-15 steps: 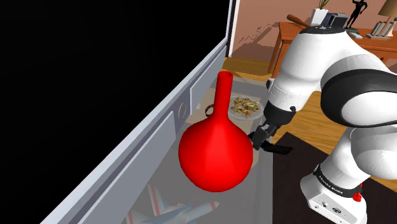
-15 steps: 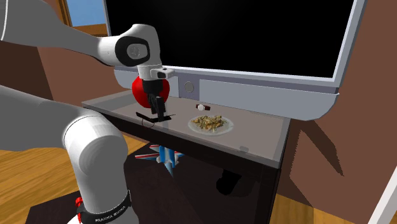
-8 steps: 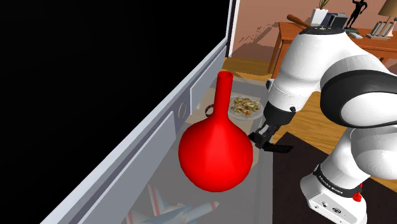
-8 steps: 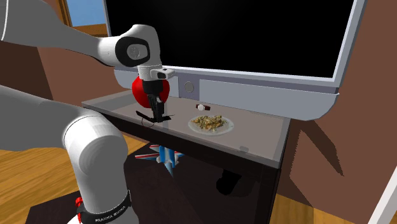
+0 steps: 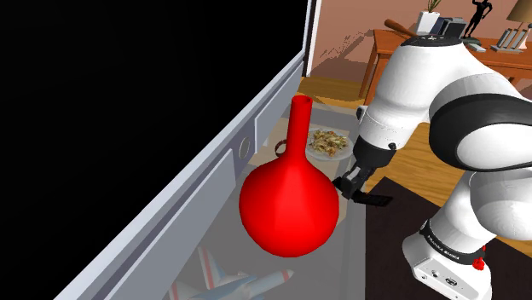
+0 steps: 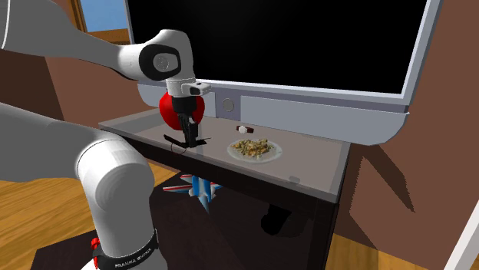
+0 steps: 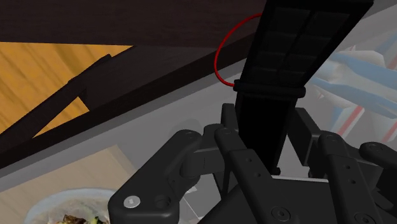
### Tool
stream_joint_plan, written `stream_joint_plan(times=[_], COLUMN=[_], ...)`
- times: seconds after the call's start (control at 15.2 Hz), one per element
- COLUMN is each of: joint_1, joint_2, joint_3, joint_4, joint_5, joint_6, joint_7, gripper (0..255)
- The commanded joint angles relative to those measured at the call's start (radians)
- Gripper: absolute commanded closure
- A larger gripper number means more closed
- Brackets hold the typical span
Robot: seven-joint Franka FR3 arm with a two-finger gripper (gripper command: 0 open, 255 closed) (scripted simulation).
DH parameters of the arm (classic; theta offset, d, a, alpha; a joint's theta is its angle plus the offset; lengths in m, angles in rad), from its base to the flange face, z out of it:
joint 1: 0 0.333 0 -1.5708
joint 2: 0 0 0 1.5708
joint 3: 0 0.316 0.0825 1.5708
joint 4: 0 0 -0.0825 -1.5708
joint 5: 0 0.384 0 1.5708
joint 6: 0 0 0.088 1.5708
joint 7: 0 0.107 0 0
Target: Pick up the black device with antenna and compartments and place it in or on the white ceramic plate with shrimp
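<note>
The black device (image 7: 289, 57), a flat ribbed slab with a thin red loop by it, lies at the glass table's front edge (image 5: 368, 198) (image 6: 181, 143). My gripper (image 7: 270, 149) (image 5: 349, 186) (image 6: 189, 139) stands over it, and the black fingers (image 7: 229, 153) clasp its narrow end from both sides. The white plate with shrimp (image 5: 326, 145) (image 6: 256, 150) sits on the same table, apart from the device, toward the second exterior view's right. A slice of the plate's rim (image 7: 57, 207) also shows beside the hand in the wrist view.
A big red round vase (image 5: 288, 204) (image 6: 170, 107) stands close behind the gripper. A large screen (image 6: 307, 46) with a grey base runs along the table's back. A toy plane (image 6: 198, 188) lies under the glass top. A small white item (image 6: 243, 130) sits behind the plate.
The fingers have come together on the black device since a second ago. The arm, the plate and the vase have stayed where they were.
</note>
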Motion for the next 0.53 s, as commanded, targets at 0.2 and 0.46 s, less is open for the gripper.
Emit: stream_joint_plan(times=[0.2,0.46], joint_1=[-0.009,-0.017], joint_2=[-0.013,-0.020], joint_3=[-0.022,-0.042], joint_4=[0.046,0.094], joint_5=[-0.021,-0.041], joint_6=[-0.058,-0.113], joint_7=[0.001,0.002], gripper=[255,255])
